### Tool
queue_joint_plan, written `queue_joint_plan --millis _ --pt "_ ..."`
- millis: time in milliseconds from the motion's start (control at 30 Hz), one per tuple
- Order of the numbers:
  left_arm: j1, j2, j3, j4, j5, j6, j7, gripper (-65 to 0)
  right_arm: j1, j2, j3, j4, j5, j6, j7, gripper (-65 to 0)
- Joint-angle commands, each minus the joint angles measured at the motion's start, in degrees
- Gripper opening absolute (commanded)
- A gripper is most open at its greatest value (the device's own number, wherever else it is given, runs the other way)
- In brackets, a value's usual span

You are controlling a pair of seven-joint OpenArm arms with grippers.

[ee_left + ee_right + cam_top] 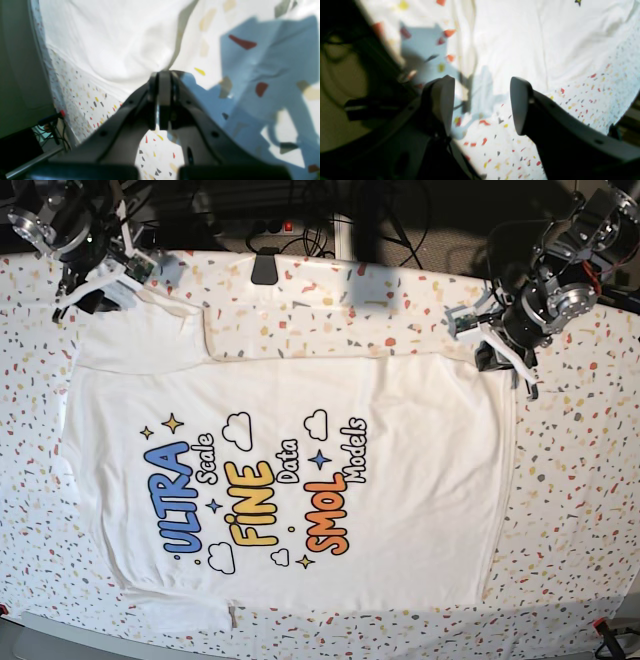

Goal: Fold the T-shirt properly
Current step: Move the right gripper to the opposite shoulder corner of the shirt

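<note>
The T-shirt (290, 470) lies spread print-up across the middle of the speckled worktop (580, 480). My left end effector (508, 358), at the upper right of the base view, is clenched above the shirt's edge. My right end effector (100, 275), upper left, stands released over the shirt's corner.
</note>
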Motion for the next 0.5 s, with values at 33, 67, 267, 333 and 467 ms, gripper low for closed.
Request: queue_joint_plan --millis 33,67,267,333,467 --pt "-0.3 -0.8 -0.4 1.0 0.0 0.7 -0.4 -65.0 2.3 0.8 -0.8 -1.7 -0.6 -1.6 0.0 -29.5" --pt "-0.3 -0.8 -0.4 1.0 0.0 0.7 -0.3 -65.0 3.3 0.8 -1.4 -3.1 -0.6 -1.6 0.1 -29.4" --pt "-0.3 -0.8 -0.4 1.0 0.0 0.7 2.1 -65.0 7.1 0.9 -2.5 -8.3 -0.6 -1.6 0.2 -29.5" --pt "-0.3 -0.8 -0.4 1.0 0.0 0.7 2.2 -65.0 7.0 0.8 -2.5 -8.0 1.1 -1.5 0.5 -29.5" --pt "-0.3 -0.8 -0.4 1.0 0.0 0.7 2.6 -65.0 6.9 0.9 -2.5 -4.7 3.5 -1.5 0.4 -29.5"
